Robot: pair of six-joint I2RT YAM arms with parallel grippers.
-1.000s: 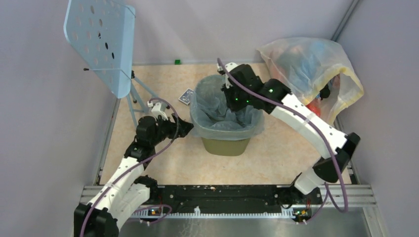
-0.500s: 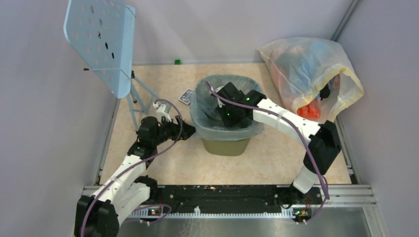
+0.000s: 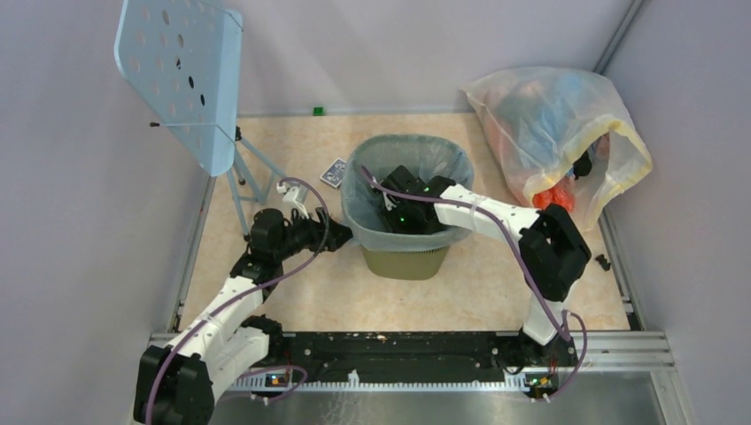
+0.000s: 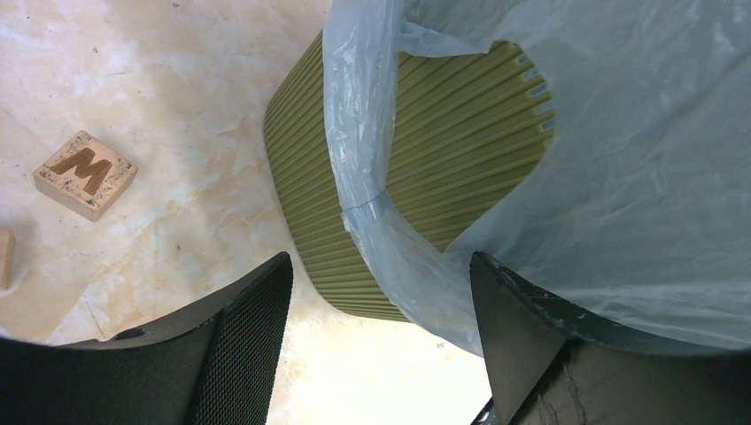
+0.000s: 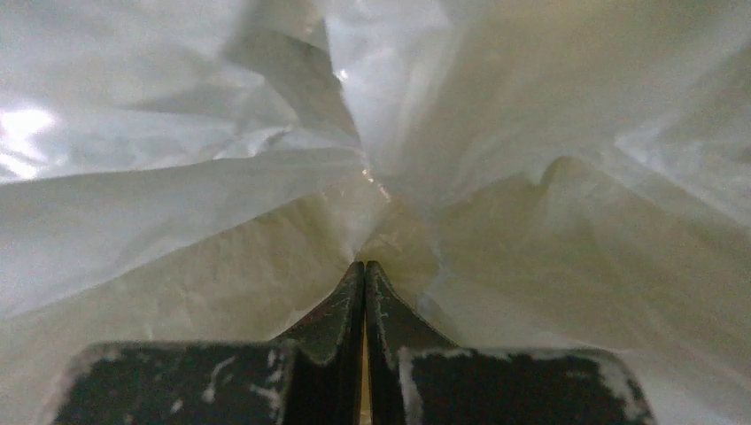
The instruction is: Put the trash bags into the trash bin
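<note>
The thin, pale blue-grey translucent plastic trash bag (image 3: 407, 242) lines the olive-green ribbed plastic trash bin (image 3: 403, 263). Its crinkled hem is folded out over the rim and hangs down the sides. The bin stands in the middle of the beige marbled surface (image 3: 496, 283). My right claw (image 5: 364, 266) is deep inside, fully closed, tips pushed into bunched film. My left claw (image 4: 381, 262) gapes wide beside the bin's left wall, gripping nothing.
</note>
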